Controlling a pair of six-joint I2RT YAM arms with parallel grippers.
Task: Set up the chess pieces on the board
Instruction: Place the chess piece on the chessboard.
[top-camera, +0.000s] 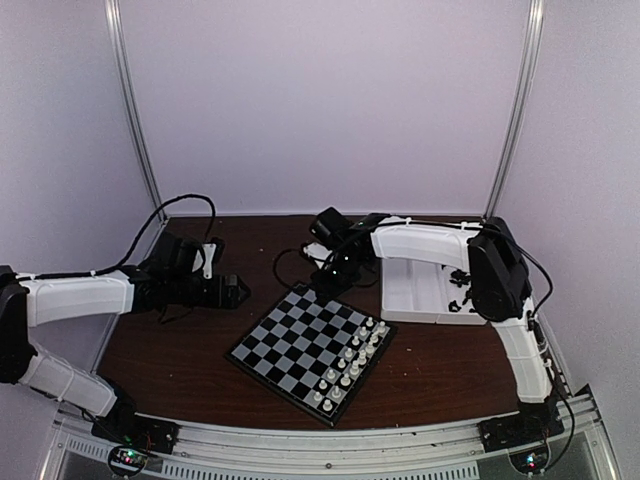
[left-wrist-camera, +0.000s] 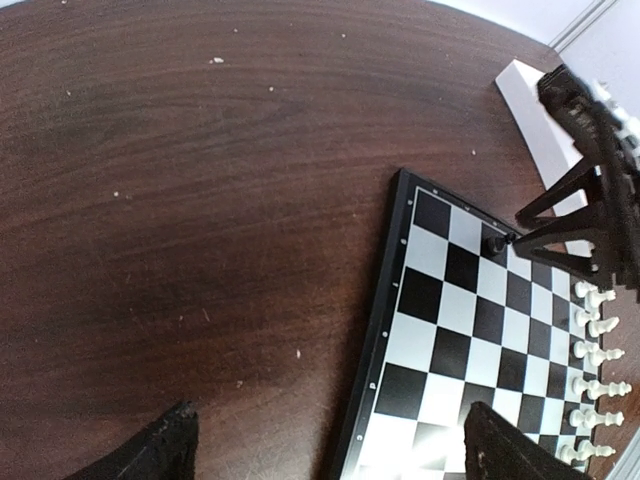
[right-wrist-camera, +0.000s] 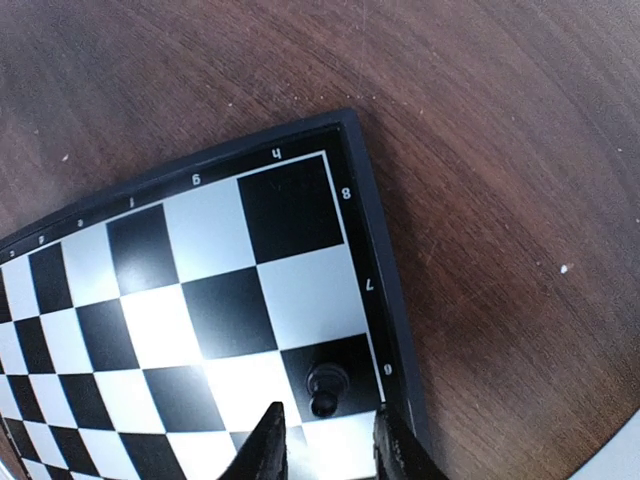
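Worktop (left-wrist-camera: 200, 200): dark wood grain with pale walls all round, so it's a boxed-in cell.
Board (right-wrist-camera: 215, 235): flat and sitting skewed on the worktop. Its thin black frame makes a tiny lip.
Black pawn (right-wrist-camera: 325, 388): upright on a dark square right by the frame, near the far corner.
Right tool (right-wrist-camera: 330, 415): fingers a bit apart with the pawn just off their tips. Looks like it's gripping nothing.
Left tool (left-wrist-camera: 330, 410): spread wide and empty, hangs over bare worktop left of the board.
Handling: tiny stiff plastic, I'd guess light, slick and tippy. Pinch it low on the stem.
Other black chessmen (top-camera: 460, 297): in the white tray (top-camera: 405, 290), just beside the board on the right.
Room: plenty to the left, but the white chessmen (top-camera: 350, 368) crowd the board's right edge.
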